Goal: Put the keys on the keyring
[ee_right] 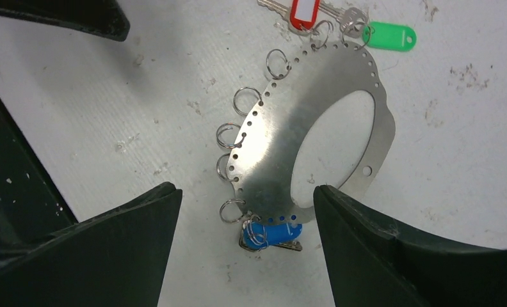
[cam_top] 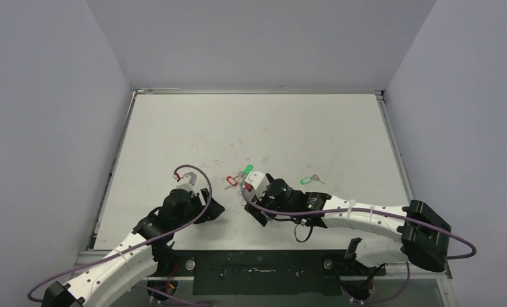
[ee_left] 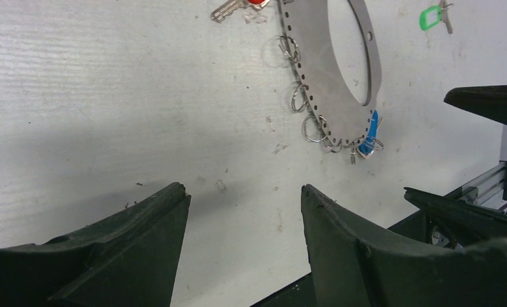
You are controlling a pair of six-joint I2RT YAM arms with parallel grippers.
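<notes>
The keyring (ee_right: 280, 144) is a flat silver hoop lying on the table, with small wire loops (ee_right: 246, 100) along one edge. A blue-tagged key (ee_right: 273, 233) hangs on a loop at its near end, between my right gripper's open fingers. My right gripper (ee_right: 244, 189) hovers over the hoop with nothing in it. A red-tagged key (ee_right: 304, 13) and a green-tagged key (ee_right: 388, 36) lie at the hoop's far rim. Another green-tagged key (cam_top: 308, 180) lies apart to the right. My left gripper (ee_left: 243, 188) stands open, short of the keyring (ee_left: 321, 70), holding nothing.
The right gripper's black fingers (ee_left: 488, 102) show at the right edge of the left wrist view. The table's near edge with a black rail (cam_top: 257, 262) lies just behind both grippers. Grey walls (cam_top: 46, 128) close in the table.
</notes>
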